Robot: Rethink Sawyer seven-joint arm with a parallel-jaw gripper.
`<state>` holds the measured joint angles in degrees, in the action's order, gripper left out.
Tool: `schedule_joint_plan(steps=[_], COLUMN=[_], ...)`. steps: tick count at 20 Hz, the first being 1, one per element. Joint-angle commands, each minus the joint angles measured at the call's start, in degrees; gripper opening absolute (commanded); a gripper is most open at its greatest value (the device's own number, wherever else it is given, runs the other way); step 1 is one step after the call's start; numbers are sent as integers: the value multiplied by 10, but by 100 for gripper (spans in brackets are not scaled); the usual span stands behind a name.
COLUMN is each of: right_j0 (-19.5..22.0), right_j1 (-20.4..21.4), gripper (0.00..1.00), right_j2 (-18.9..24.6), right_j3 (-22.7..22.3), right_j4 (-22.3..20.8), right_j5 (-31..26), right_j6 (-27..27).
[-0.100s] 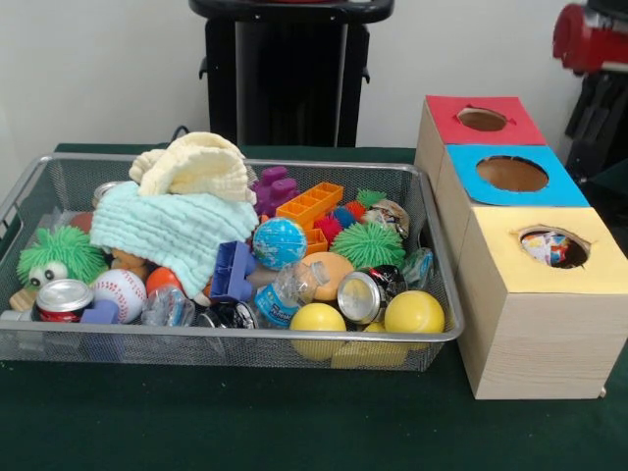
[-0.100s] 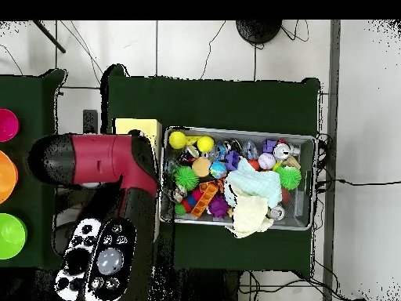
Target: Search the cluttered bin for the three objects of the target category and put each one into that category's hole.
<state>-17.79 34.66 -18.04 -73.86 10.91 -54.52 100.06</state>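
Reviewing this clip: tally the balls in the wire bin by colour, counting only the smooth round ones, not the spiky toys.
Yellow balls: 2
Blue globe ball: 1
White baseball: 1
Orange ball: 1
Peach ball: 1
Total: 6 that are plainly visible; the cloths may hide others.

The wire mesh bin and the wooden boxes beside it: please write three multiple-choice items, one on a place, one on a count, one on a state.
1. Where do the two pale folded cloths lie?
A. on top of the toys in the wire mesh bin
B. on the boxes
C. on the green table

2. How many smooth yellow balls sit at the bin's front edge?
A. one
B. two
C. four

3. The yellow-topped wooden box, through its hole, looks:
A. empty
B. sealed
C. already holding items

A: cloths cover the pile. B: two balls show. C: colours show inside.
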Motion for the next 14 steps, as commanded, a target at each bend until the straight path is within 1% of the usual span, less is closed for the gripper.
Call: schedule_joint_plan(steps=[1, 4, 5, 6, 7, 8, 10, 12, 14], right_j0=[25, 47, 57, 68, 79, 92, 116, 142, 168], right_j1=[37, 73, 84, 101, 114, 133, 161, 184, 200], gripper=[0, 0, 0, 0, 0, 0, 0, 0, 0], right_j2=[15, 19, 19, 20, 22, 25, 33, 44, 55], right_j3=[27, 6, 5, -9, -17, -38, -63, -82, -96], right_j4=[-21, -26, -31, -33, -36, -37, -44, -39, -31], right_j5=[-94, -108, -106, -102, -88, -59, -15, -19, -43], right_j6=[56, 13, -4, -24, -43, -63, -105, -131, -149])
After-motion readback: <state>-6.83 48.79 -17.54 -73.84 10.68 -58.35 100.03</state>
